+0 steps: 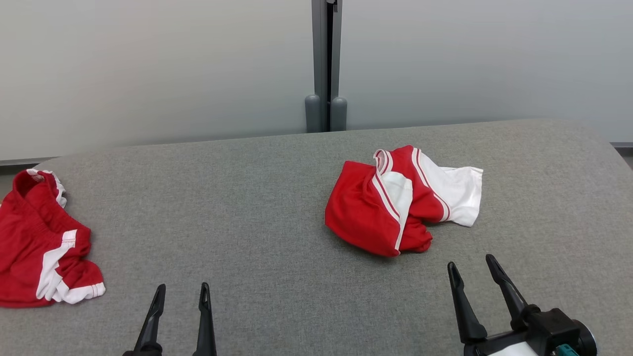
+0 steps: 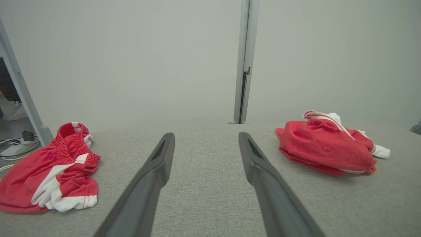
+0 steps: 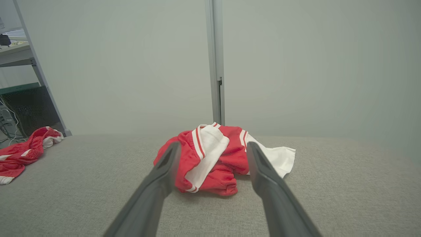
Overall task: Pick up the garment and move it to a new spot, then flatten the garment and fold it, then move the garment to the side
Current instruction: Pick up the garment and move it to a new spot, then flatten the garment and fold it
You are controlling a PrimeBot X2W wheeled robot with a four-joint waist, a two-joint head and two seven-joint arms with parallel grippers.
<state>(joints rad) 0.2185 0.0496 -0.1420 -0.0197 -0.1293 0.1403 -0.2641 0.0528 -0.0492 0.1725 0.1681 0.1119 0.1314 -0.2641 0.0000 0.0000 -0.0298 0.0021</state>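
Crumpled red-white garment [image 1: 395, 202], grey woven table [image 1: 247, 207]

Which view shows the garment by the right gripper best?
Head view: the garment lies whole, seen from above, uncovered. Right wrist view sees it low, edges behind fingers of the right gripper. Left wrist view shows it side-on.

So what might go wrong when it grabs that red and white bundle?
The garment lies bunched in layers, so the open right pincer might catch just one fold and drag it more tangled. The other garment sits at the left edge of the table and could be nudged off.
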